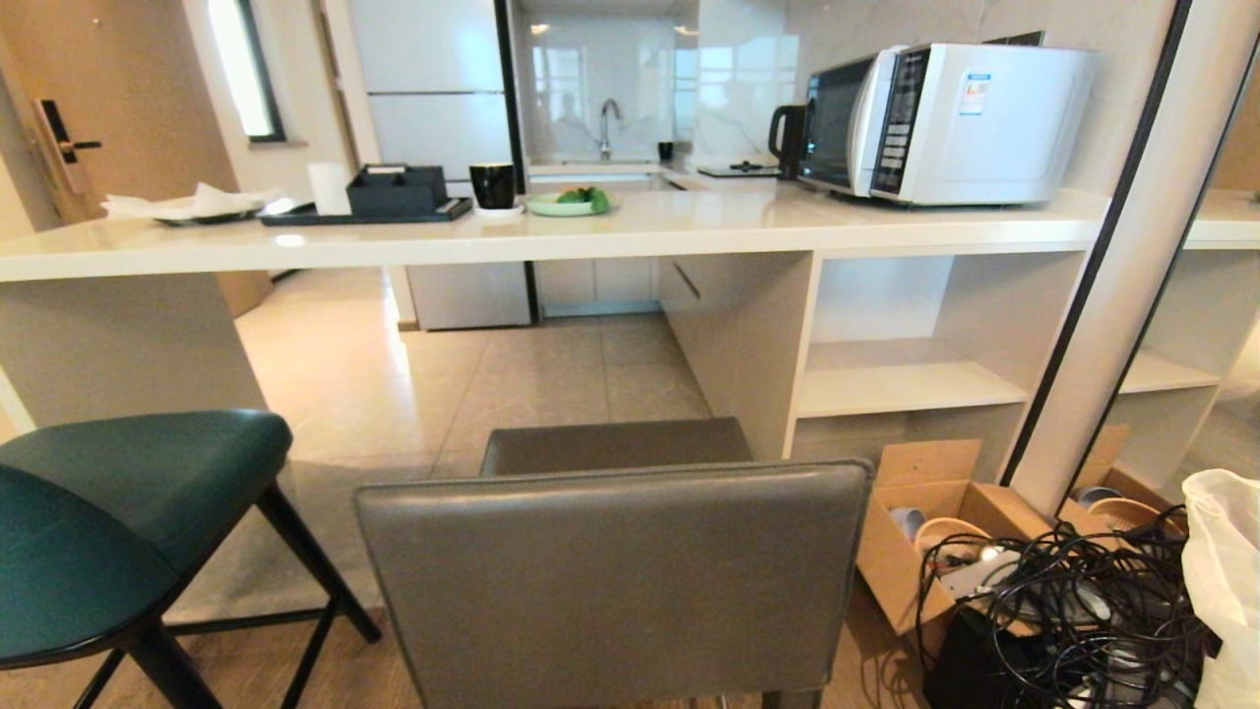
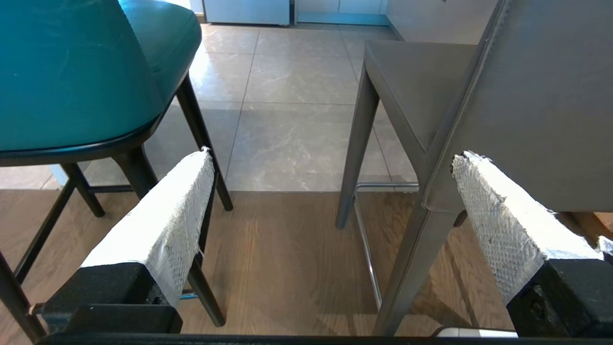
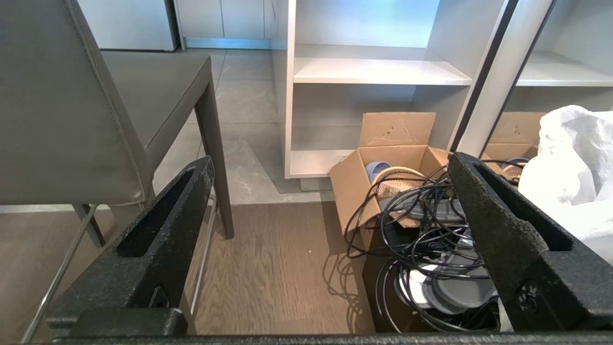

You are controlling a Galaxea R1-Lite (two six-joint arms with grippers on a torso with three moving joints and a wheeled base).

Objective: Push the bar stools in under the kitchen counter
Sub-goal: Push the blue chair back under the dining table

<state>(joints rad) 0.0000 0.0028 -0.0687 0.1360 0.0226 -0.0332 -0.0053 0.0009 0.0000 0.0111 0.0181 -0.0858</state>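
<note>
Head view shows the grey stool (image 1: 610, 581) short of the counter (image 1: 630, 231): with both grippers (image 2: 330, 191) (image 3: 330, 191) wide and empty, push its back squarely.

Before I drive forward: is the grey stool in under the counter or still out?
Out: grey stool stands short of kitchen counter, open floor between.
</note>
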